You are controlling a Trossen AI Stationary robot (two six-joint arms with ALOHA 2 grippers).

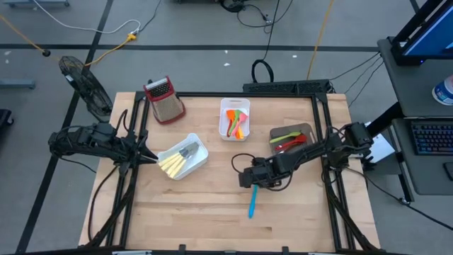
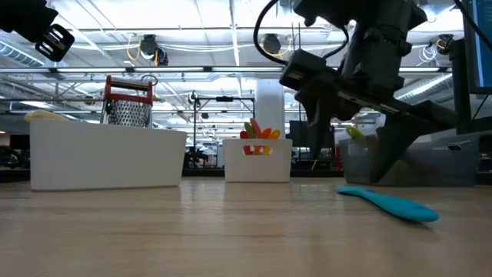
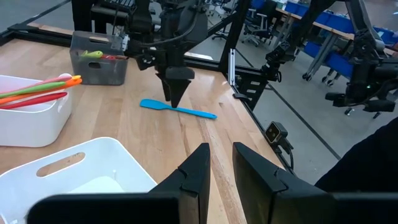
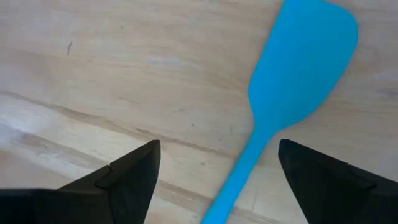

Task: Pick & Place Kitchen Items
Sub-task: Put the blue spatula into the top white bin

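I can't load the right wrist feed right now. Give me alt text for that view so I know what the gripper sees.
A blue spatula lies flat on the wooden table, its broad blade farther from the camera and its slim handle running back between the two dark fingers of the right gripper, which stand wide open on either side without touching it. Nothing else shows.

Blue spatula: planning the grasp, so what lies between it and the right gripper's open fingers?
Nothing: the right wrist view shows only bare wood between the right gripper and the blue spatula.

we see a pale, matt wooden table (image 1: 212, 212). the blue spatula (image 4: 292, 81) looks smooth, matt plastic. the grater (image 1: 164, 99) is shiny metal.
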